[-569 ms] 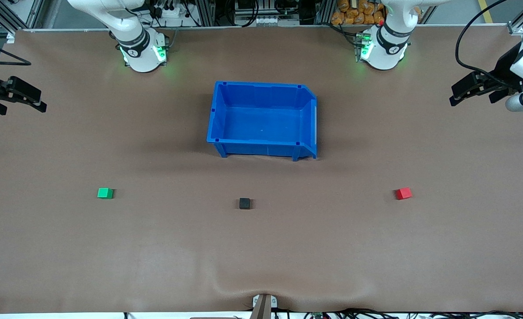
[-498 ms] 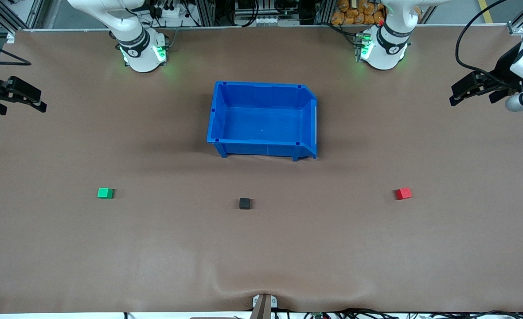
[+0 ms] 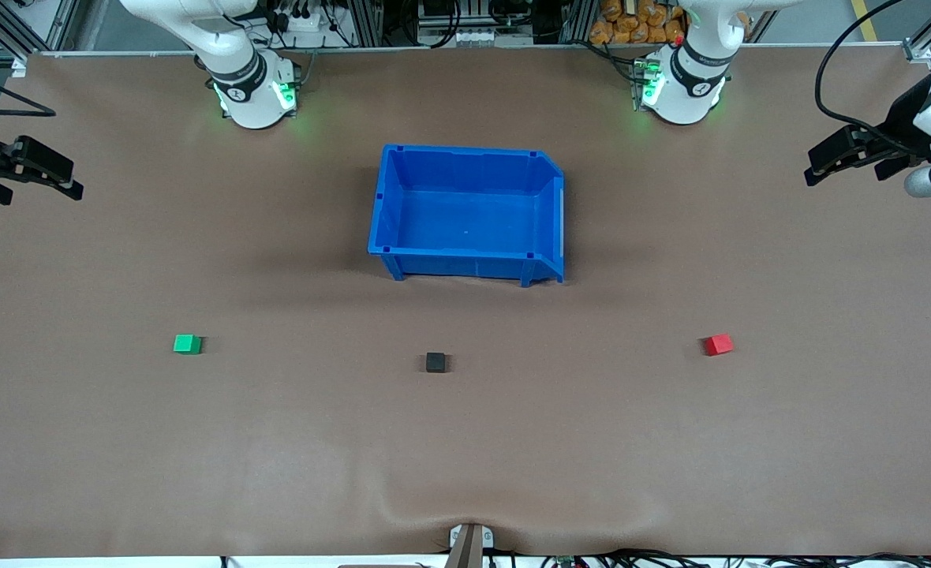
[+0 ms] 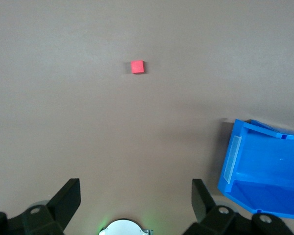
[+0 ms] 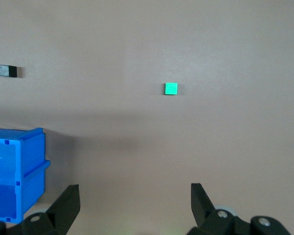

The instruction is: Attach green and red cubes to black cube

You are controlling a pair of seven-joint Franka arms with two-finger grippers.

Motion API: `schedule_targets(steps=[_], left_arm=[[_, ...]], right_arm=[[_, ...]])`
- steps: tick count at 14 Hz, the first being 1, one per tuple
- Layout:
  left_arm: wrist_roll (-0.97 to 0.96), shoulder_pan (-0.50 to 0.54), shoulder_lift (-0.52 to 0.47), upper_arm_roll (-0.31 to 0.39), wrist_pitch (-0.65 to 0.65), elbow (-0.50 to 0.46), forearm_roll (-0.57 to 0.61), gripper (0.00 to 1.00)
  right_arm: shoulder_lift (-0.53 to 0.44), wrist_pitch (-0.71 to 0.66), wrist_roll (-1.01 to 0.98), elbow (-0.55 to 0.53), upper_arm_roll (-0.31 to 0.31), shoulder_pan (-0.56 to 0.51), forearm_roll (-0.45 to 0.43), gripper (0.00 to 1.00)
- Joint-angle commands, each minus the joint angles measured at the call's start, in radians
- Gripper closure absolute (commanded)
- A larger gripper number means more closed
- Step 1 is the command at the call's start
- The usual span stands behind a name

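The black cube [image 3: 435, 362] sits on the brown table, nearer to the front camera than the blue bin [image 3: 402, 264]. The green cube [image 3: 187, 344] lies toward the right arm's end, the red cube [image 3: 719, 345] toward the left arm's end. My right gripper [image 3: 59, 180] is open and empty, high at the right arm's end of the table. My left gripper [image 3: 820, 166] is open and empty, high at the left arm's end. The left wrist view shows the red cube [image 4: 137, 67] far from my left gripper [image 4: 136, 196]. The right wrist view shows the green cube [image 5: 171, 88], the black cube [image 5: 9, 71] and my right gripper [image 5: 135, 196].
The blue bin stands empty in the middle of the table, between the arm bases and the cubes; it also shows in the left wrist view [image 4: 235, 161] and in the right wrist view [image 5: 32, 161]. Both arm bases [image 3: 252, 95] [image 3: 682, 91] stand along the table's edge.
My left gripper has shifted slightly outward toward its end of the table. The right gripper and the cubes have not moved.
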Motion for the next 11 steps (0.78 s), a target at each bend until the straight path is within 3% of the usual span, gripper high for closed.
schedule_targets(steps=[1, 11], left_arm=[[0.024, 0.004, 0.006, 0.0, -0.023, 0.024, 0.015, 0.0], [0.034, 0.007, 0.026, 0.003, -0.04, 0.029, 0.017, 0.0]], right_arm=[[0.016, -0.006, 0.009, 0.014, 0.002, 0.005, -0.005, 0.0], [0.038, 0.028, 0.019, 0.012, 0.003, 0.007, 0.004, 0.0]])
